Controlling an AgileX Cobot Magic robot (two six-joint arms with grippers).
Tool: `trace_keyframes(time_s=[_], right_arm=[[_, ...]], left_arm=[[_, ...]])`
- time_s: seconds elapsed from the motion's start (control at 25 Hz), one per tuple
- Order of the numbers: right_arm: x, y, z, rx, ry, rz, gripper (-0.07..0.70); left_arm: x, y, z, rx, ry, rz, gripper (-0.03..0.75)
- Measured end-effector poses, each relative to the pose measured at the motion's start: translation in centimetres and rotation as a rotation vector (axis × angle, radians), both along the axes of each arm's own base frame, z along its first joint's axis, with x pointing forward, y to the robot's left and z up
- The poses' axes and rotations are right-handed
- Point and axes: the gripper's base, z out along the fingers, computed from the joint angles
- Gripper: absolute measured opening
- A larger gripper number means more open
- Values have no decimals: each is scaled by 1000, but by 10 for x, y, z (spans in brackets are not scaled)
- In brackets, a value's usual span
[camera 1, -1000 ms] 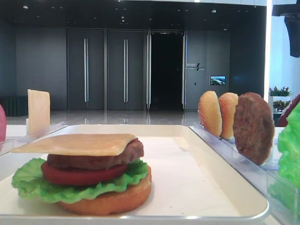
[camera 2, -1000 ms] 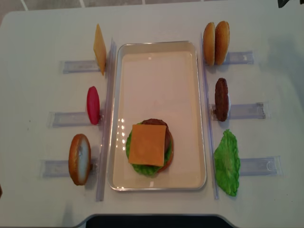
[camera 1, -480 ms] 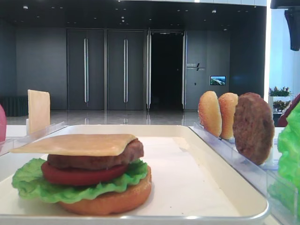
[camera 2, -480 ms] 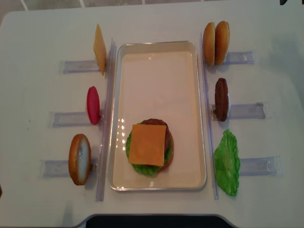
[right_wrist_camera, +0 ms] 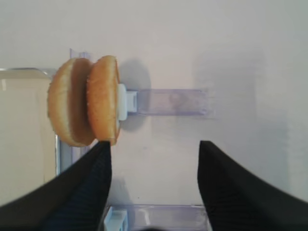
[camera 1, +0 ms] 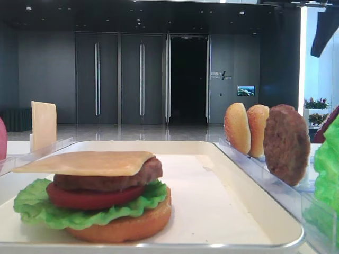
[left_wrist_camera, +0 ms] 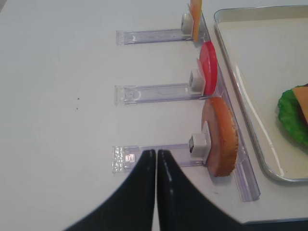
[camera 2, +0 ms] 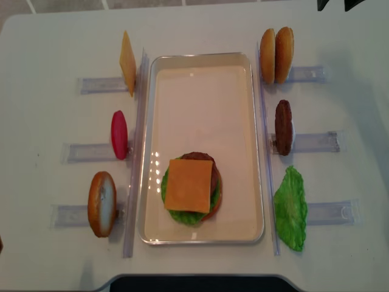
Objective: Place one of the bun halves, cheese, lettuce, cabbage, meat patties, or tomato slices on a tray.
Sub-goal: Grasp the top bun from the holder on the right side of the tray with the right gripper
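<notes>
Realsense view: a white tray (camera 2: 258, 152) lies lengthwise at the middle of the bench (camera 2: 55, 36). Toward the tray's near end sits a stack, bun base at the bottom, then lettuce (camera 2: 172, 212), tomato, a patty (camera 2: 196, 157) and a cheese slice (camera 2: 189, 185) on top. Clear racks (camera 2: 97, 84) line both long sides of the tray. By the left side stand, from far to near, a second cheese slice (camera 2: 127, 62), a tomato slice (camera 2: 119, 134) and a bun half (camera 2: 101, 203). By the right side stand two buns (camera 2: 276, 55) pressed together near the far right corner, then a second patty (camera 2: 282, 126), then a loose lettuce leaf (camera 2: 290, 209). Right wrist view: the right tool (right_wrist_camera: 153, 163) hangs above the bench beside these two buns, fingers (right_wrist_camera: 231, 185) spread wide and pinching nothing; the left fingertip overlaps the nearer bun's edge in the frame, contact uncertain. Left wrist view: the left tool (left_wrist_camera: 156, 159) has its fingers pressed together, over the rack of the bun half near the left edge.
</notes>
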Motion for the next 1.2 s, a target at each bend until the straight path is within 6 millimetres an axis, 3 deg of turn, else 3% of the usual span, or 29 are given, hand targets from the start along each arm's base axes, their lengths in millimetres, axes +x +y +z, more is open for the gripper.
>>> trace_keyframes(time_s=[0.56, 1.2], right_arm=[[2, 59, -5, 57, -13, 3, 412], [9, 86, -17, 81, -49, 34, 412]], left_arm=[[0, 0, 0, 0, 0, 0, -7], [0, 0, 0, 0, 0, 0, -7]])
